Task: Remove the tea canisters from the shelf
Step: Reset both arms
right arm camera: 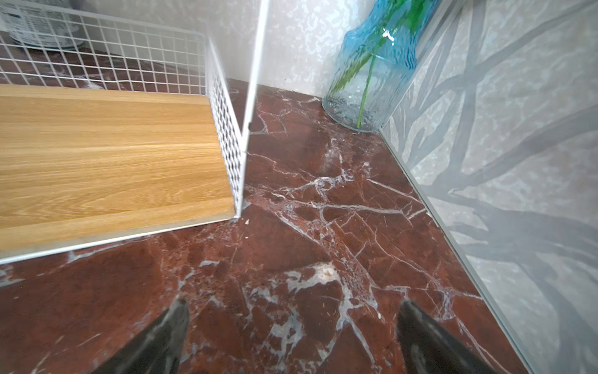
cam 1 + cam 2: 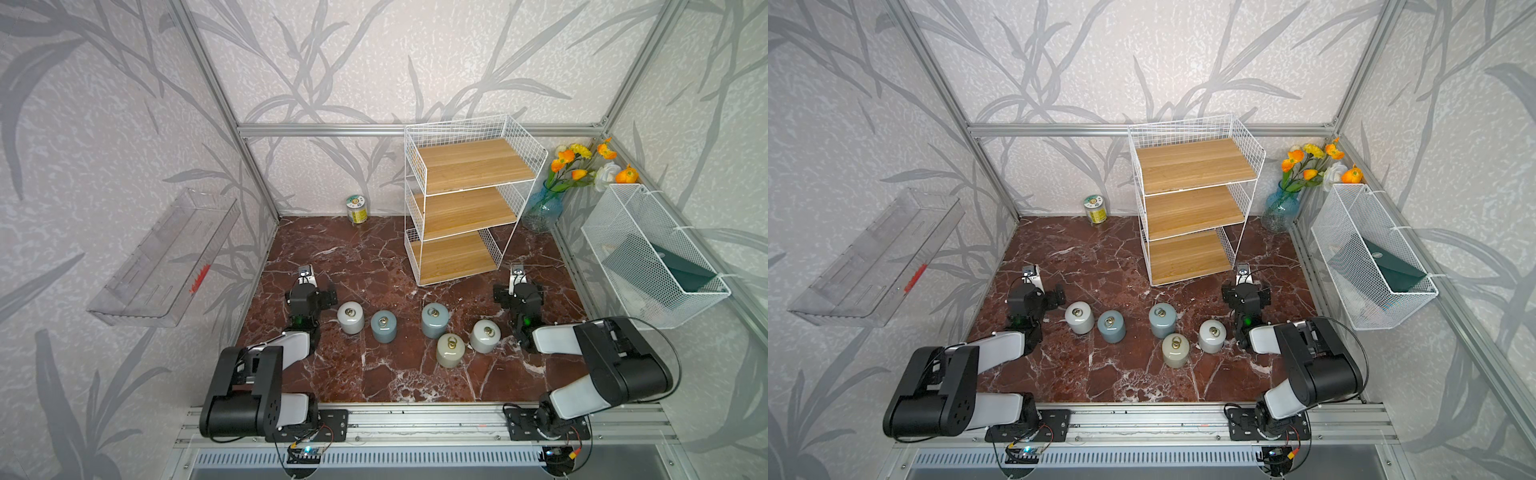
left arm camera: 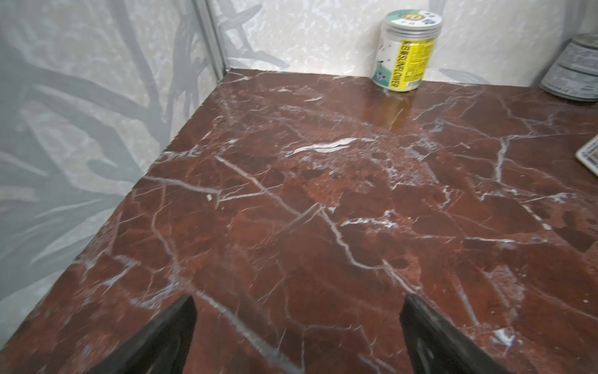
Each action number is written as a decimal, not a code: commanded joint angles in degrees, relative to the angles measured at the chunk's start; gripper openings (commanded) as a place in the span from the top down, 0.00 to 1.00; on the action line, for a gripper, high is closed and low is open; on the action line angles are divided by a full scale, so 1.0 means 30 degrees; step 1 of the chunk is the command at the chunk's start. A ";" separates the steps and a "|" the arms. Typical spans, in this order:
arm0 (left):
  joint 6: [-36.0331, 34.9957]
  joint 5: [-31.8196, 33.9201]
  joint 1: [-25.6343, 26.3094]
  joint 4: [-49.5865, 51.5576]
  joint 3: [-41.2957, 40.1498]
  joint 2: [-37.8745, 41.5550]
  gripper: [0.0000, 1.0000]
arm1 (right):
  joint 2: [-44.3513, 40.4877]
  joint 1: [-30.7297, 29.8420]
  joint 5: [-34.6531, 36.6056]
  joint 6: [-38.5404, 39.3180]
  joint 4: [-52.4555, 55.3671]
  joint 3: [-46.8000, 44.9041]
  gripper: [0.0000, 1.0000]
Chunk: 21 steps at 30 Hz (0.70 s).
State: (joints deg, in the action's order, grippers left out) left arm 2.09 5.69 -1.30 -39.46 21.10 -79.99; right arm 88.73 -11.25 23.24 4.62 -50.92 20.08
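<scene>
Black left fingers [image 3: 171, 333] spread wide, nothing between. Right fingers [image 1: 161, 336] same: wide apart, empty, low over marble table [image 2: 365, 257]. Between arms: all five tea canisters [image 2: 435, 319] upright on table, none on shelf [image 2: 473, 164], which stands bare. Task looks done. Canisters likely hefty ceramic, matte, chip-prone. Grip round body, not brass ring [image 2: 433, 311]; lid [image 2: 480, 332] might lift off.

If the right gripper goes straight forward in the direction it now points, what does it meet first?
Probably nothing soon: the open right gripper points over bare marble top, through the gap between the shelf and the blue vase, so the back wall seems to come first. Depth is unclear.
</scene>
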 commanded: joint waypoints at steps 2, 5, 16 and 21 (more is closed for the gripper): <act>-0.0524 -0.1684 -0.0136 -0.4720 0.0035 -0.2984 0.00 | 0.0098 0.0107 -0.1675 -0.0251 -0.0722 0.0429 0.01; 0.0174 -0.0616 -0.0255 -0.1152 0.1044 -0.2211 0.00 | 0.0015 0.0496 -0.2134 -0.0590 -0.0056 0.0690 0.01; -0.0022 -0.0819 -0.0241 -0.2174 0.0835 -0.2459 0.00 | 0.0030 0.0513 -0.2152 -0.0587 -0.0134 0.0691 0.01; 0.0095 -0.0577 -0.0241 -0.2148 0.0847 -0.2473 0.00 | 0.0023 0.0507 -0.2160 -0.0592 -0.0137 0.0691 0.01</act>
State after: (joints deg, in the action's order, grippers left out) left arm 2.13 3.38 -1.67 -46.09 22.46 -88.27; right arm 89.06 -10.00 17.06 3.25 -51.03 21.15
